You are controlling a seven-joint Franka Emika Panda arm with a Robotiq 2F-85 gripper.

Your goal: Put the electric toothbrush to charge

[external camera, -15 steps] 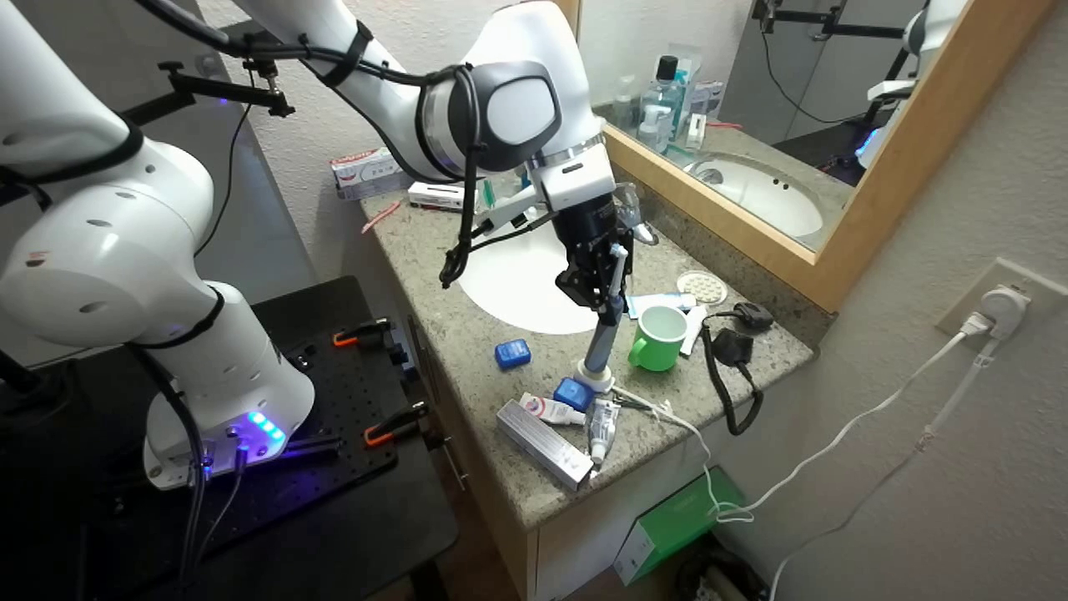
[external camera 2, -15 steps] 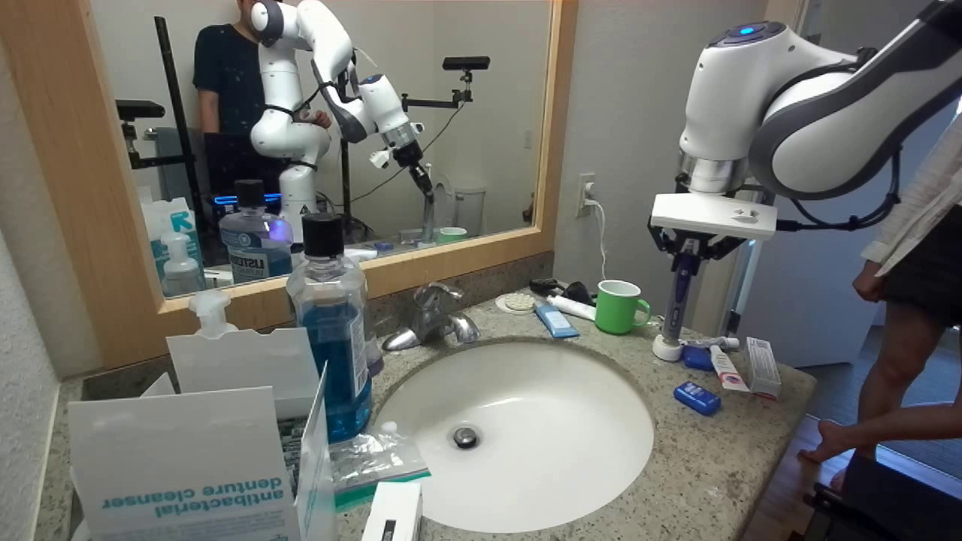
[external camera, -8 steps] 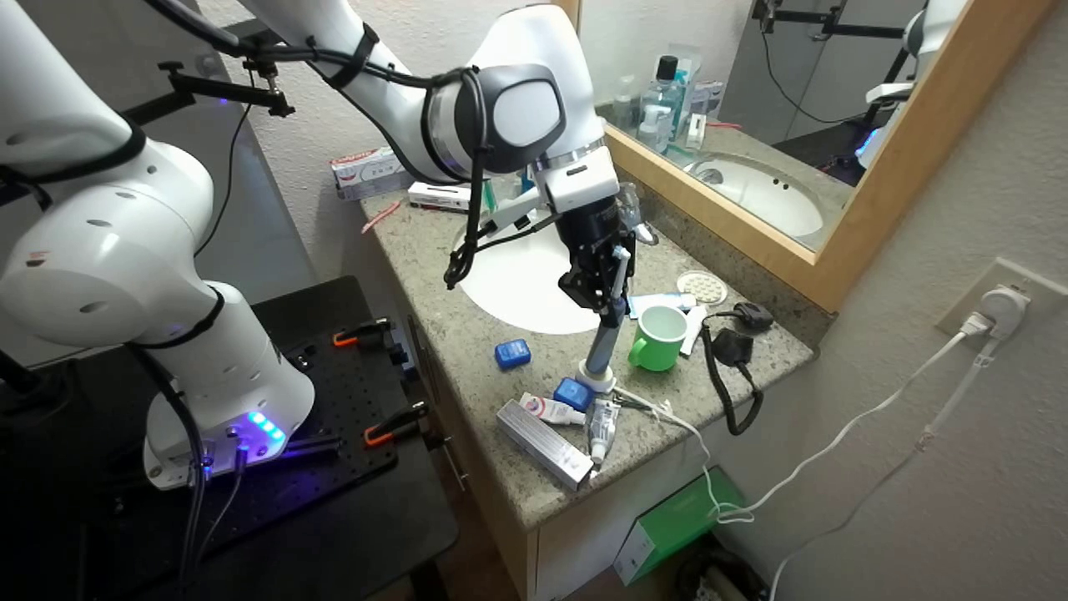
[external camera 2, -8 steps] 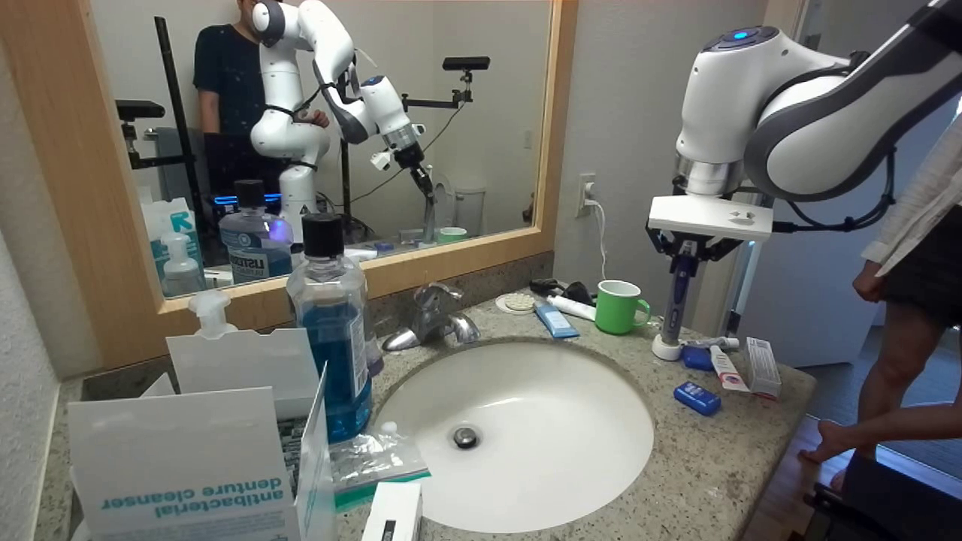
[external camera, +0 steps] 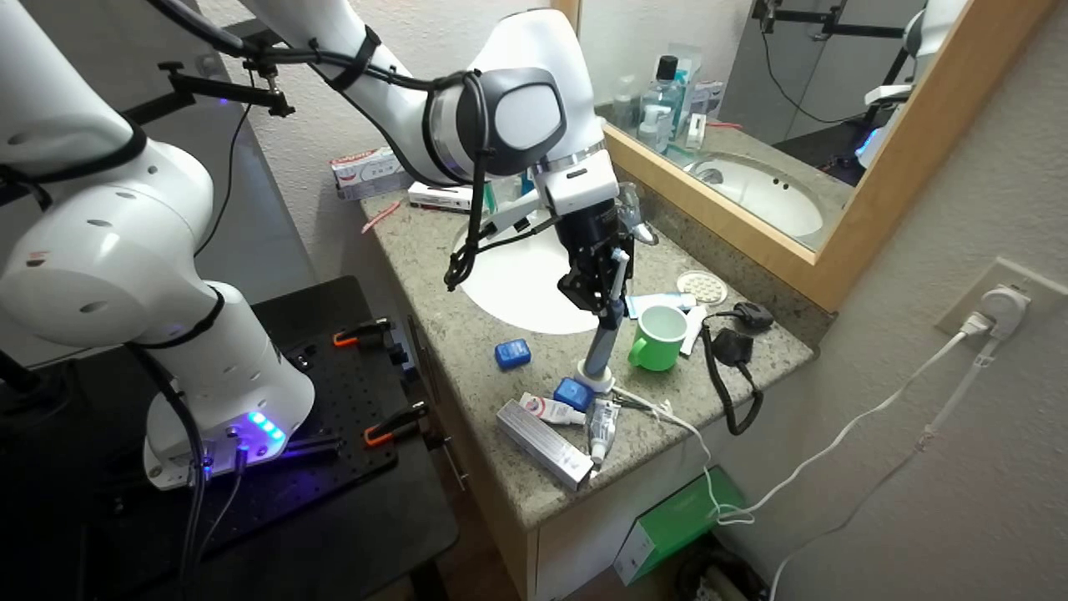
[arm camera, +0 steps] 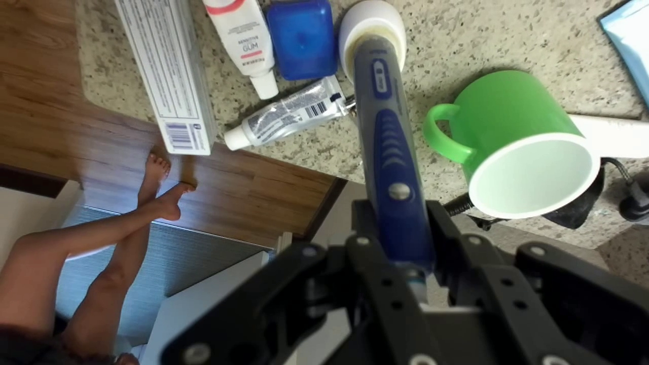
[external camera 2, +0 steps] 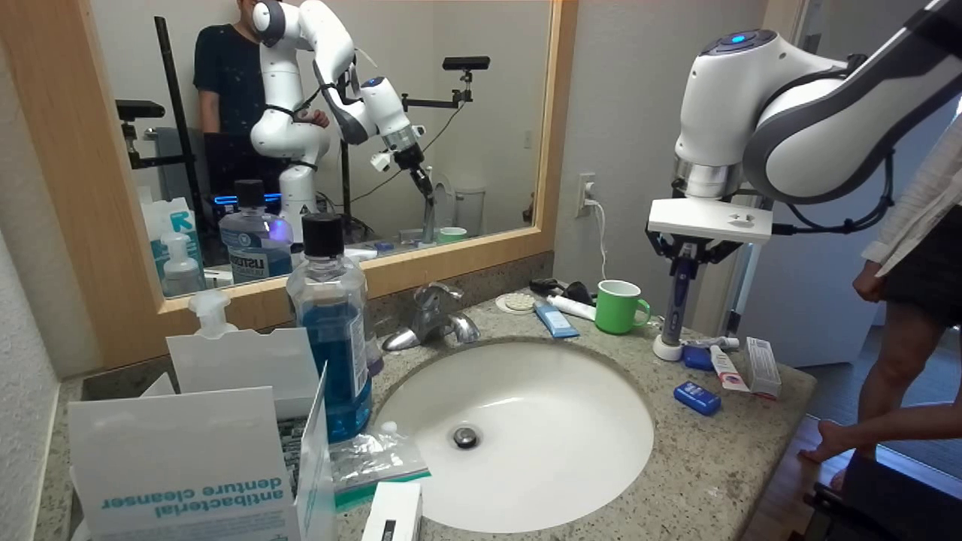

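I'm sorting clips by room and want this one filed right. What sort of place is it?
Most likely a bathroom: the speckled counter holds a white sink with a faucet, a wood-framed mirror hangs on the wall behind, and the gripper holds an electric toothbrush.

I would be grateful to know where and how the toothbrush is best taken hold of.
I'd take the toothbrush by its upper handle, coming from above with the end effector, jaws on opposite sides, as now. The handle stands nearly upright and is thicker than the neck; its foot is at the white base, with the mug and a blue box nearby.
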